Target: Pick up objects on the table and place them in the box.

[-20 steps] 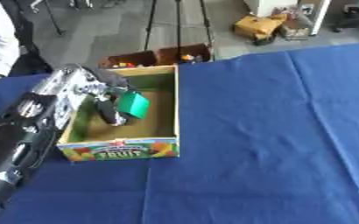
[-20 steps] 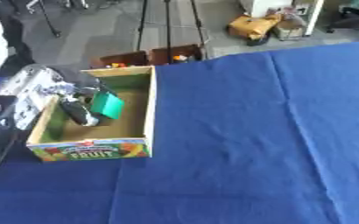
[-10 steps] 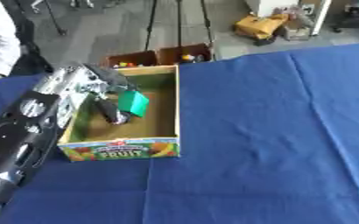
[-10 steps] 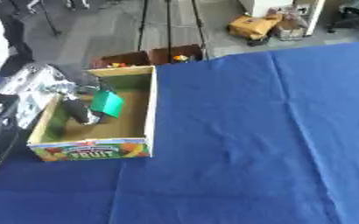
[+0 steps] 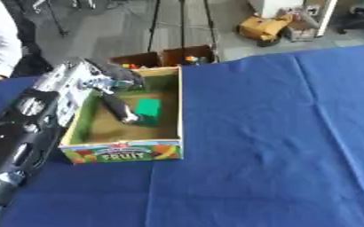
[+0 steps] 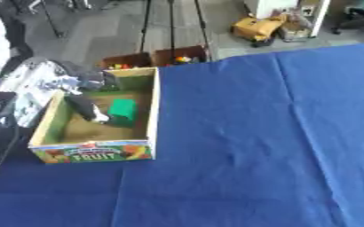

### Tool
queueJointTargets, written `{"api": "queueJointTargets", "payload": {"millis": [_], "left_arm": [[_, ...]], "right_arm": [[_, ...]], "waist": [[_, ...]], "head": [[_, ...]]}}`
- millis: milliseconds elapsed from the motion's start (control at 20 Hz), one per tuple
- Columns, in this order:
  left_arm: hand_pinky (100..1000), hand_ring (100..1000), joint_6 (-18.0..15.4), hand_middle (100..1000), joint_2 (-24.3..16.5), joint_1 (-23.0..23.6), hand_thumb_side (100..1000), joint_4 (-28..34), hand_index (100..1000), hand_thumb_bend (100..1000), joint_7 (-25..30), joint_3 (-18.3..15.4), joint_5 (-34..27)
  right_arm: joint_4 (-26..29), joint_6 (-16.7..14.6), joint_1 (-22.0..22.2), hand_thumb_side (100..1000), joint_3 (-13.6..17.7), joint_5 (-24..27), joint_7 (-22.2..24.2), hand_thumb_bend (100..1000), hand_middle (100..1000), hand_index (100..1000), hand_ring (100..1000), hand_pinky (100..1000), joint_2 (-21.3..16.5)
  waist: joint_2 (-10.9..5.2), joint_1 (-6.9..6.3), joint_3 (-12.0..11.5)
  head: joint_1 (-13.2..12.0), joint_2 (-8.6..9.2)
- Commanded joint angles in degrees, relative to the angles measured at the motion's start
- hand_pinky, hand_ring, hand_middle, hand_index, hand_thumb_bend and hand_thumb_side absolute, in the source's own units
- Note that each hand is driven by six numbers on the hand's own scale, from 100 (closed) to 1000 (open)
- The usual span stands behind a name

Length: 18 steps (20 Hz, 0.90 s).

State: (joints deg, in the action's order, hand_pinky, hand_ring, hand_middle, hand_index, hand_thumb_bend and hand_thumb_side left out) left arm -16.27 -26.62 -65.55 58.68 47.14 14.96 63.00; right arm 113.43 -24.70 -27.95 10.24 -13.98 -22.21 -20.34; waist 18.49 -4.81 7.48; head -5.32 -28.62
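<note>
Left hand [image 5: 116, 95] is reaching into the FRUIT box [image 5: 123, 152] from its left wall, fingers [image 5: 121, 110] pointing down toward the floor of the box. Fingertips sit touching or just beside a green block [image 5: 147, 107]. The fingers have let go of it, so hand state is open. Block is inside the box, near the right wall, apparently at or near the bottom.

Right hand: not in view.

Read: this is the place step, at the release end. Object is already in the box.

Next move needs: fingers spread clear of the block, then hand lifted straight up and out over the left wall without dragging the block or tipping the cardboard side. Forearm [image 5: 29, 128] lies along that wall, so clearance is tight.

Blue tablecloth [image 5: 278, 146] shows no other objects in either eye view. Looks like nothing is left to pick here, though the near left edge is hidden behind the arm.
</note>
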Motion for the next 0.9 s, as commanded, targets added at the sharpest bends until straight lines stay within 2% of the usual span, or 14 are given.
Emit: {"api": "queueJointTargets", "payload": {"millis": [50, 350, 450, 550, 750, 900], "left_arm": [[1000, 1000, -5.75, 1000, -1.0, -1.4, 674, 0.04, 1000, 507, 4.83, -0.28, 0.54], [1000, 1000, -6.13, 1000, -0.91, -1.5, 672, -0.25, 1000, 492, 4.83, -0.34, 1.22], [1000, 1000, -6.43, 1000, -0.41, -2.11, 671, 0.56, 1000, 381, 4.33, -1.16, 0.74], [997, 1000, -7.19, 972, -0.18, -3.27, 650, 2.83, 1000, 335, 2.93, -3.43, -0.65], [879, 906, -8.16, 890, -1.85, -4.67, 663, 8.55, 1000, 244, -0.59, -9.02, -4.17], [743, 822, -7.69, 820, -3.28, -4.26, 635, 13.08, 969, 157, -3.38, -13.06, -6.96]], "right_arm": [[1.16, -0.02, -0.68, 741, 0.32, 0.65, -0.05, 100, 486, 690, 702, 716, -0.47], [1.16, 0.01, -0.72, 741, 0.32, 0.66, -0.04, 100, 486, 690, 702, 716, -0.46], [1.16, 0.02, -0.67, 741, 0.34, 0.66, -0.04, 100, 486, 690, 702, 716, -0.45], [1.16, 0.03, -0.58, 740, 0.44, 0.6, -0.12, 100, 487, 690, 702, 715, -0.49], [1.16, 0.07, -0.42, 740, 0.73, 0.4, -0.43, 100, 488, 690, 702, 715, -0.58], [1.16, 0.08, -0.42, 740, 0.92, 0.2, -0.77, 100, 489, 690, 702, 714, -0.59]], "waist": [[-1.45, 0.35, 0.17], [-1.41, 0.3, 0.29], [-1.46, 0.36, 0.26], [-1.52, 0.45, 0.04], [-1.59, 0.6, -0.46], [-1.64, 0.8, -0.8]], "head": [[-0.01, 0.48], [0.01, 0.55], [0.17, 0.4], [0.48, 0.15], [1.3, -0.13], [1.74, -0.25]]}}
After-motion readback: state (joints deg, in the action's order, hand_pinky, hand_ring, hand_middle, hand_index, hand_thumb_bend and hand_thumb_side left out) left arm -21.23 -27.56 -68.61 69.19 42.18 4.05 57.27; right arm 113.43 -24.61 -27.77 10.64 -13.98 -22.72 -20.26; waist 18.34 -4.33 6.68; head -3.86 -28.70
